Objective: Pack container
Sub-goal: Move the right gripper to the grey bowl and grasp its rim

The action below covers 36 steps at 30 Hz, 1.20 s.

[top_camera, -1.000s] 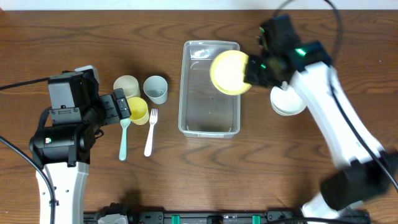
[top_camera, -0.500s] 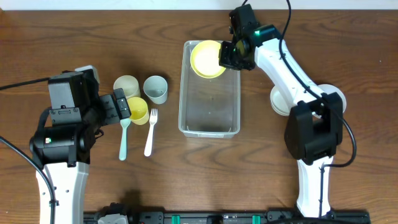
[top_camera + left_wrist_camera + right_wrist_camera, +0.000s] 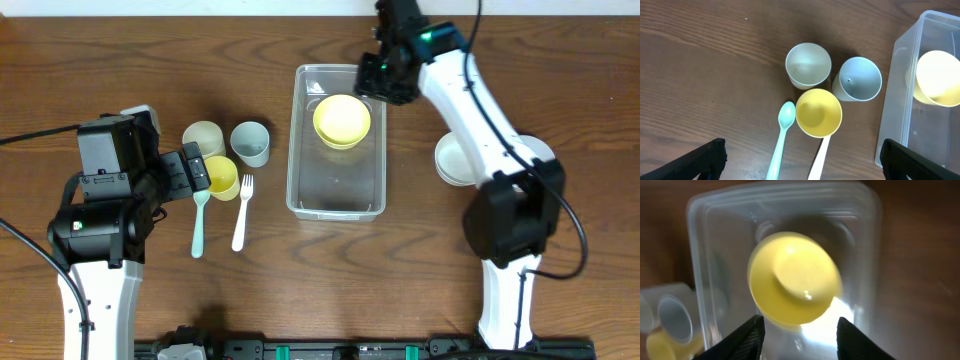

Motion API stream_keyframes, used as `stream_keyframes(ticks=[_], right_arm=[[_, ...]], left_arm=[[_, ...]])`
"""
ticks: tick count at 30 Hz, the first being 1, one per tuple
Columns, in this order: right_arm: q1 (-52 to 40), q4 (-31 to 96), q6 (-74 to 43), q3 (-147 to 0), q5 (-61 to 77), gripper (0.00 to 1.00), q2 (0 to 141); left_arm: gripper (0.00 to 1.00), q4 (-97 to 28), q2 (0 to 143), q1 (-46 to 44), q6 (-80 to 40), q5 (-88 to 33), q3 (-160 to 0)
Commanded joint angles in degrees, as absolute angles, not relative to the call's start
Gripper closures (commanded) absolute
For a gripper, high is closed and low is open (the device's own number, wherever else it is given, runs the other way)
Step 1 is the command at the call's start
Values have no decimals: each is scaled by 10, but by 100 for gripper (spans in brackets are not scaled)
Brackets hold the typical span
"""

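The clear plastic container [image 3: 337,212] stands at the table's middle. A yellow bowl [image 3: 342,120] lies in its far half, open side up and a little tilted. My right gripper [image 3: 385,75] is open and empty just above the container's far right corner. In the right wrist view the bowl [image 3: 795,282] sits inside the container [image 3: 695,255], beyond the open fingers [image 3: 800,335]. My left gripper [image 3: 195,172] is open and empty, hovering over the cups to the left. The container [image 3: 890,100] and bowl [image 3: 940,77] show at the right of the left wrist view, above the open fingers [image 3: 802,165].
Left of the container stand a cream cup [image 3: 203,138], a blue-grey cup [image 3: 250,143] and a yellow cup [image 3: 220,177], with a teal spoon [image 3: 199,225] and a white fork [image 3: 242,212] in front. A white bowl [image 3: 460,160] sits right of the container.
My right gripper carried the yellow bowl leftward over the container's far end and let it go. The bowl now lies inside the container. The left arm has not moved.
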State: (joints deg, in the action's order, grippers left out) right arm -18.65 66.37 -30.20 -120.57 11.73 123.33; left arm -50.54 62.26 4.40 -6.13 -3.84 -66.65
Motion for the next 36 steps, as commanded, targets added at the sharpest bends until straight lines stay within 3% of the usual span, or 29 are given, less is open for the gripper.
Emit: stream_keyframes(ticks=[1,6,12,20,25,36], right_arm=[[-133,731,-291,-1230,65,50,1152],[-29,867,-292,-1230,-23,41,1116],[95,919,-309,-1187,-88,27,1118],[203,840,-296,-1027,-40,28,1118],[215,749,-298,-917,-55,24,1118],[220,584,-261,-789,-6,30,1118]], left_arm=[[2,-505,622,46,-56,-29,-678],[2,-505,622,46,-56,-29,-678],[2,-505,622,46,-56,-29,-678],[2,-505,622,46,-56,-29,-678],[2,-505,622,46,-56,-29,-678],[2,-505,622,46,-56,-29,-678]])
